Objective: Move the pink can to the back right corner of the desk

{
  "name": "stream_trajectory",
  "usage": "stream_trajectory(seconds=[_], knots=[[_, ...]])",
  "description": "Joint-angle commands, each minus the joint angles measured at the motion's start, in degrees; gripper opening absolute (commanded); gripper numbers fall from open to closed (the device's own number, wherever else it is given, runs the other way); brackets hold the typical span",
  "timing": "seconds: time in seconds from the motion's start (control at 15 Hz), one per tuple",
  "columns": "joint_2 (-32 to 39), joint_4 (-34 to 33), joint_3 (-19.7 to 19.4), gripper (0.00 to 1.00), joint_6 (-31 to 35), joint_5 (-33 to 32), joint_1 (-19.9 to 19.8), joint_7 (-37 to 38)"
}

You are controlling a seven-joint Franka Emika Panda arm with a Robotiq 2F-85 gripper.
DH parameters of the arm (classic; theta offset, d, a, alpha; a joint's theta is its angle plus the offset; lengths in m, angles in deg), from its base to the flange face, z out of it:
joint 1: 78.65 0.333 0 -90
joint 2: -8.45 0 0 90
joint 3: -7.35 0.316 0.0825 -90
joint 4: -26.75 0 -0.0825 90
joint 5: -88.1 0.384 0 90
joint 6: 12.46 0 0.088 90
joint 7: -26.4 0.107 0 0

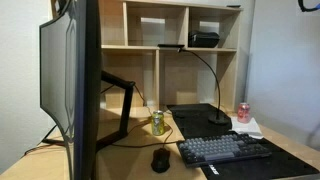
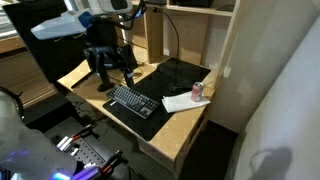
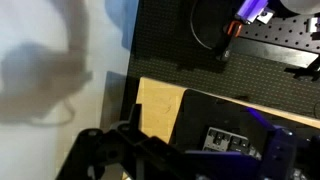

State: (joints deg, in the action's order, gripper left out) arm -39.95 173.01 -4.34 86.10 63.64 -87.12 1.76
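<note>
The pink can point(image 1: 243, 111) stands upright on white paper near the desk's far side, beside the lamp base; it also shows in an exterior view point(image 2: 197, 90). The light-wood desk point(image 1: 130, 165) point(image 2: 178, 124) carries a black mat and keyboard. My gripper point(image 2: 112, 62) hangs high over the keyboard side of the desk, well away from the can. In the wrist view its dark fingers point(image 3: 190, 165) look spread apart and empty above the desk edge point(image 3: 160, 105). The can is out of the wrist view.
A yellow-green can point(image 1: 157, 122) stands by the monitor stand. A big monitor point(image 1: 70, 80) fills one side. Keyboard point(image 1: 225, 150) point(image 2: 132, 101), mouse point(image 1: 160, 160), a gooseneck lamp point(image 1: 218, 118) and white paper point(image 2: 180, 102) are on the desk. A cubby shelf point(image 1: 180, 35) stands behind.
</note>
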Motion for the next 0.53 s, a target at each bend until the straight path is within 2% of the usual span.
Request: stream_trajectory(seconds=[0.0, 0.2, 0.27, 0.4, 0.47], knots=[[-0.14, -0.19, -0.85, 1.00, -0.49, -0.63, 1.29, 0.69], [-0.84, 0.61, -2.33, 1.00, 3.35, 5.84, 1.99, 6.27], [11.29, -6.25, -5.47, 1.00, 9.92, 6.33, 2.30, 7.58], [14.46, -9.77, -6.71, 1.00, 14.60, 8.99, 1.85, 10.83], [17.37, -13.25, -8.99, 1.00, 13.67, 11.43, 3.29, 10.55]])
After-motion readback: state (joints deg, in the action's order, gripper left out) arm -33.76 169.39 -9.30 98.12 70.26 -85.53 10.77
